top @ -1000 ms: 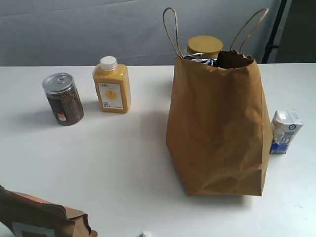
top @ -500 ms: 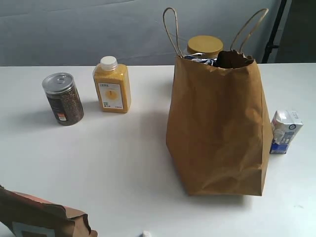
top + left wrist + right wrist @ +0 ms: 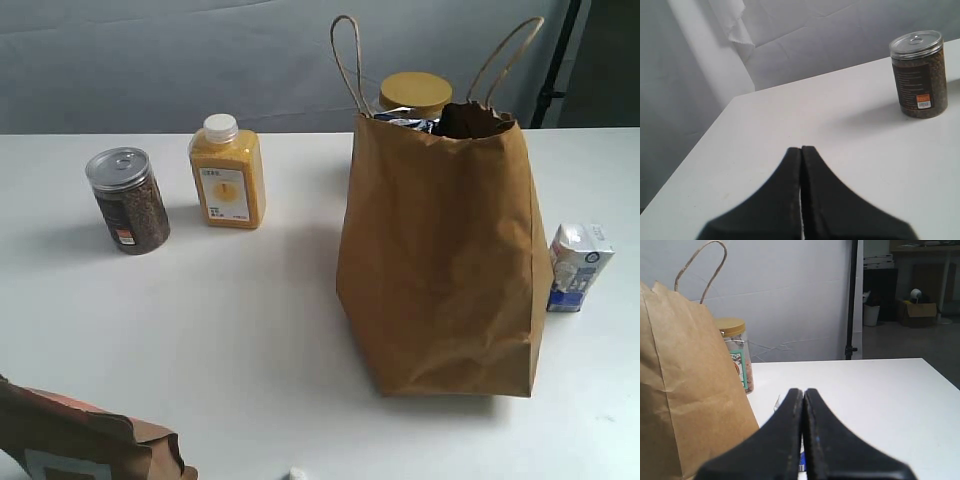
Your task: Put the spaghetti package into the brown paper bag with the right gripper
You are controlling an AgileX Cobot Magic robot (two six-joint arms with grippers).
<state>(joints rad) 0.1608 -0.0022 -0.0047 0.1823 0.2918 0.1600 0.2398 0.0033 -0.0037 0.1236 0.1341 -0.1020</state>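
White surface. Brown paper bag (image 3: 440,260) upright centre-right; navy end at mouth, probably spaghetti package (image 3: 405,122). My right end effector (image 3: 803,391) pressed together, empty. Next: move wide of handles (image 3: 345,60), avoid tipping bag.

The left gripper (image 3: 801,150) is matte black: two wedge-shaped fingers (image 3: 787,185), narrow at the tips and flaring into a wide, blurred base, with a thin pale seam running between them. The right gripper (image 3: 803,391) has the same black, tapered form, and its inner edges look faintly rough.
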